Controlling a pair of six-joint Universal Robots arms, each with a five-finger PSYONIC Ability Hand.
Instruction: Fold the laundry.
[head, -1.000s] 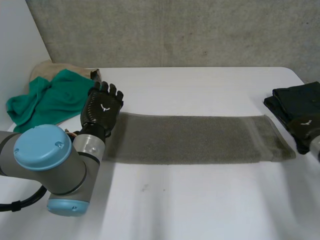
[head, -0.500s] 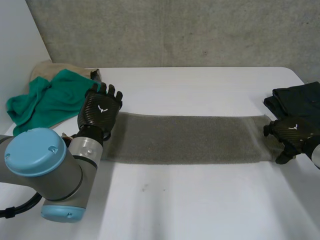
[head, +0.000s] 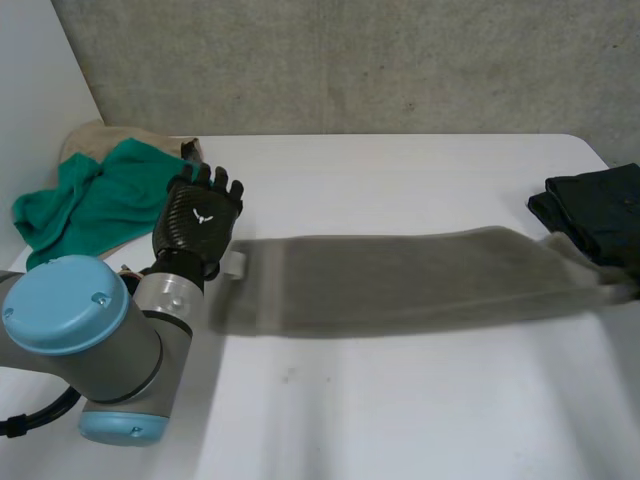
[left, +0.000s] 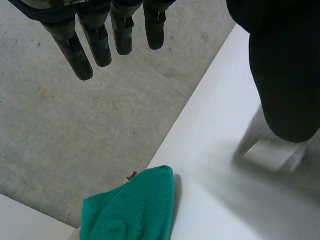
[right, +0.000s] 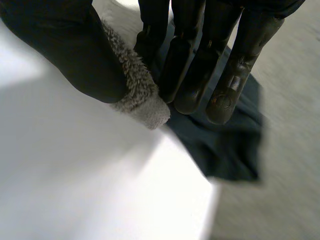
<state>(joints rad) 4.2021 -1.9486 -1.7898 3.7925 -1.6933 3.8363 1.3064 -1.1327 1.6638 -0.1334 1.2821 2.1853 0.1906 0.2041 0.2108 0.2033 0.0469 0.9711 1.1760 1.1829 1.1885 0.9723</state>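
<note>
The grey towel, lately flat, is now pinched at its right end and lifted at mid-right by the right hand, fold judged begun; the left hand is held open.

Plain dull grey-brown on the towel, paler and flecked at its fuzzy corner. Bright green on the teal cloth, sandy tan on the beige cloth. Near black on the dark cloth. White on the surface. Black on the left hand, with a small white mark; black on the right hand. Mottled grey on the wall.
</note>
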